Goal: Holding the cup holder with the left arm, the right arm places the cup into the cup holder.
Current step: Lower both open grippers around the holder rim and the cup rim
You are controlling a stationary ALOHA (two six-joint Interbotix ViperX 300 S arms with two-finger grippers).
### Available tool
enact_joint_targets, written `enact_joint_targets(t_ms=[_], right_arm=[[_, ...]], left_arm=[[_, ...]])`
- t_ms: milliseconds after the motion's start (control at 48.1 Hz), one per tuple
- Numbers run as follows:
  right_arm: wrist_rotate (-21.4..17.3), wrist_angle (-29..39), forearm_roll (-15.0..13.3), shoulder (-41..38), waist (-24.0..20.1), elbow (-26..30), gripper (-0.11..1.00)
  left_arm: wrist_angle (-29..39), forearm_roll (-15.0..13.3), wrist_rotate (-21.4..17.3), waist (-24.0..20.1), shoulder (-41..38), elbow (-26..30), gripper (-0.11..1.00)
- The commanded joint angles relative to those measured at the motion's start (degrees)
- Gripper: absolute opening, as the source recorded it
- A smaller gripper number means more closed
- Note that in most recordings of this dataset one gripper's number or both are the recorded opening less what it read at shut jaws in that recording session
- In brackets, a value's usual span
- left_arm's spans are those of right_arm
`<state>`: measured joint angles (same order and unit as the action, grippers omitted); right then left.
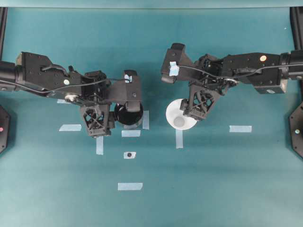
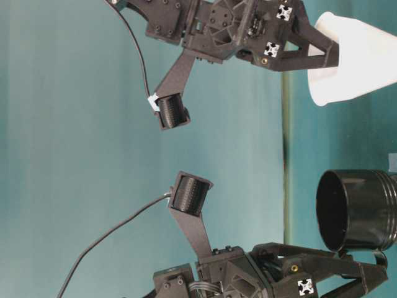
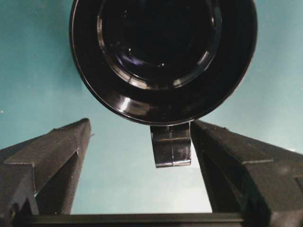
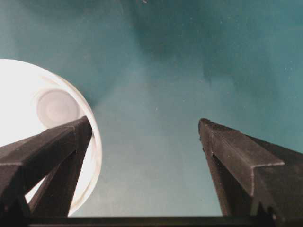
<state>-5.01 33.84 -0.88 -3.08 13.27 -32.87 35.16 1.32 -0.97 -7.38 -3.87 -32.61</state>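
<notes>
Both arms are matt black, blocky and dotted with small screws. A thin black cable (image 1: 94, 83) runs along each. The left gripper (image 1: 96, 124) and right gripper (image 1: 199, 106) show cross-braced lattice frames, with pale blue tape (image 1: 173, 69) on the camera mounts.

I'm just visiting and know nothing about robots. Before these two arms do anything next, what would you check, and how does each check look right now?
1. Left claw open: ok, fingers spread wide.
2. Left claw lined up on the cup holder: not ok yet; only its small handle sits between the fingers, nearer the right one, and the body lies beyond the tips.
3. Cup holder empty and mouth up: ok, the wrist view looks straight into a bare interior.
4. Right claw open: ok.
5. Right claw lined up on the cup: not ok; the cup sits off to the left, with one finger crossing its rim.
6. Cup free: ok, nothing grips it.
</notes>
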Motion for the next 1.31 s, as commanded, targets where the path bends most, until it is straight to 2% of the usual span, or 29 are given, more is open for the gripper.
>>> enact_joint_targets(t_ms=[0,1289], right_arm=[[0.4,-0.3,0.0,1.3,0.0,1.0,0.94],[-0.1,0.2,0.3,-0.1,-1.9,2.3,0.93]], left_arm=[[-0.2,0.3,0.1,-0.1,0.7,0.8,0.87],[0.7,0.3,0.1,-0.1,-0.2,2.6,0.86]])
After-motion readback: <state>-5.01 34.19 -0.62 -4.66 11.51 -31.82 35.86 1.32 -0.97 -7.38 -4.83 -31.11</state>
